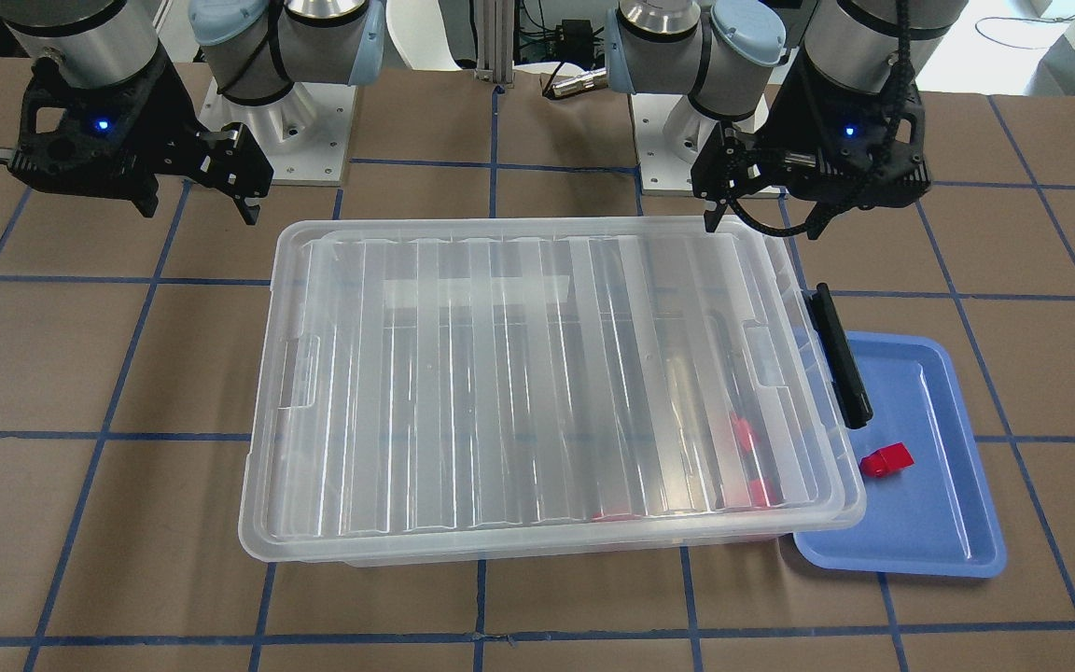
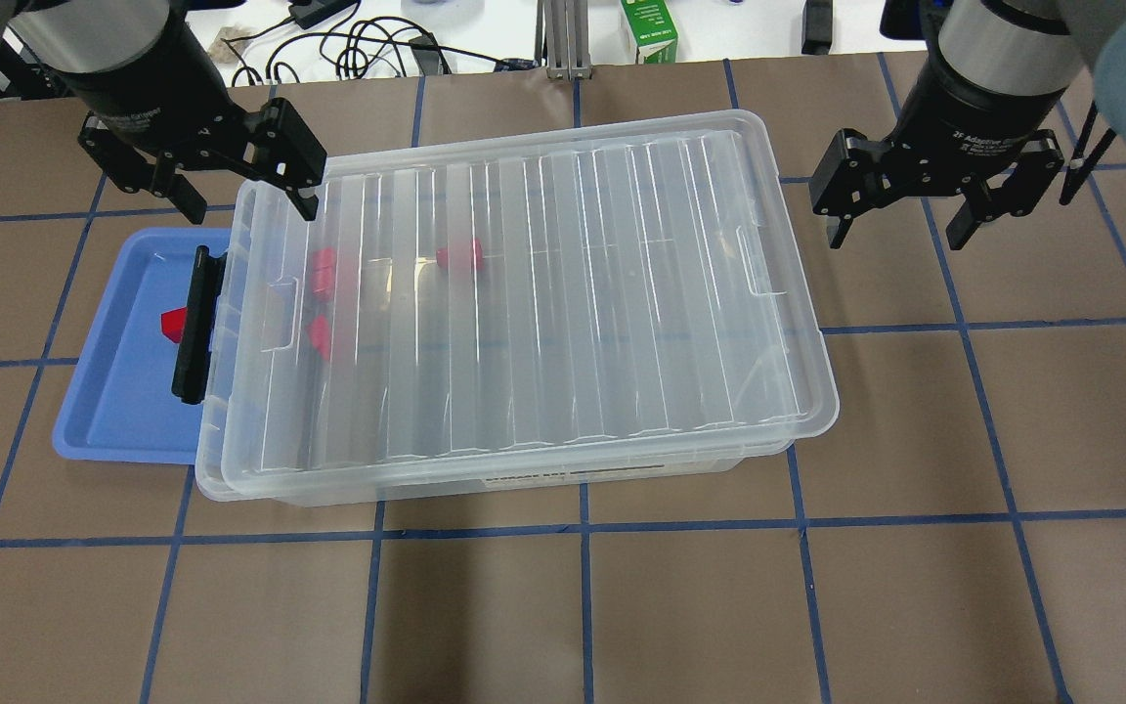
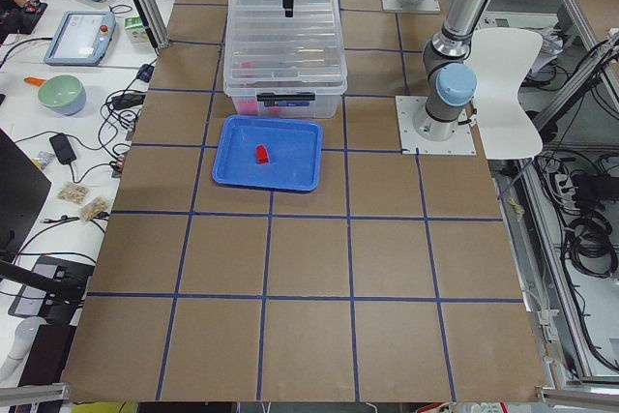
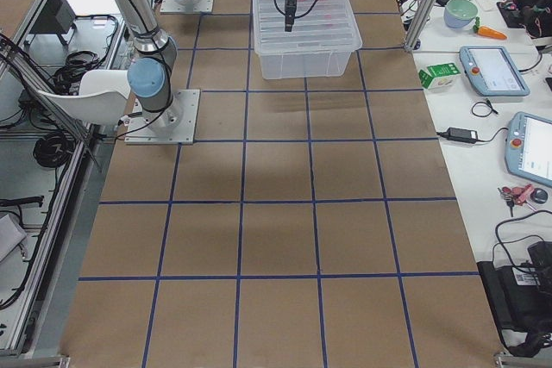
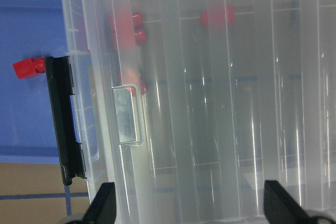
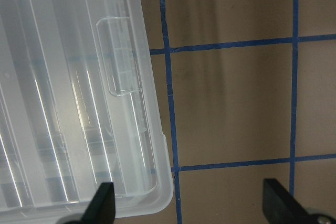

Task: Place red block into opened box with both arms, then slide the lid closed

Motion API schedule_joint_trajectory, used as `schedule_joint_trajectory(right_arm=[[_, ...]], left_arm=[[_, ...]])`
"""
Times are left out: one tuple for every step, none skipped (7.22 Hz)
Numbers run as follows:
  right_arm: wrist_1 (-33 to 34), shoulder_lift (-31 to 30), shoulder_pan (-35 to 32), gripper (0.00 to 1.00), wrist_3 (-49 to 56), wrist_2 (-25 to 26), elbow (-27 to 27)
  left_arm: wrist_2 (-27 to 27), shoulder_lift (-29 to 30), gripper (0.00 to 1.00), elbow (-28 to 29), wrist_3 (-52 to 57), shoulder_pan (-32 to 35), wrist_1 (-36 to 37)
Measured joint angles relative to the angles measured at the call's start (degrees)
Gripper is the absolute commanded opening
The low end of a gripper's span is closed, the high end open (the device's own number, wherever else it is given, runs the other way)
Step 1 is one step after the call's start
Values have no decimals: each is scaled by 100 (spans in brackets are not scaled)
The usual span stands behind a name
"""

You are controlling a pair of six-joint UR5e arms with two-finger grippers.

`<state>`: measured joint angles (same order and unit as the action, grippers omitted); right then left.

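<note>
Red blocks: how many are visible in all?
4. Three red blocks lie inside the box under the lid; one lies on the blue tray. The lid could hide more.

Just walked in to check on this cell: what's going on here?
The clear lid lies on the box, covering nearly all of it; three red blocks show through inside. Another red block sits on the blue tray by the clip end. Both grippers are open and empty: the left gripper hangs over the lid's corner there, the right gripper above the table off the other end.
</note>
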<state>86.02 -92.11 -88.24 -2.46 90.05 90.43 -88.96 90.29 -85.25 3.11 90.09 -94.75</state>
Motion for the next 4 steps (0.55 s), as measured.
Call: schedule_joint_trajectory(right_arm=[[-7,0,0,100,0,2,1],[-12,0,0,100,0,1,-1],[-13,0,0,100,0,-8,-4],[-5,0,0,100,0,-17,-9]], left_arm=[[6,-60,100,-89,0,46,15],[12,-104,100,-122,-13,55,28],[-3,-129,100,-132,-23,54,30],[-9,-142,100,-140,-18,54,29]])
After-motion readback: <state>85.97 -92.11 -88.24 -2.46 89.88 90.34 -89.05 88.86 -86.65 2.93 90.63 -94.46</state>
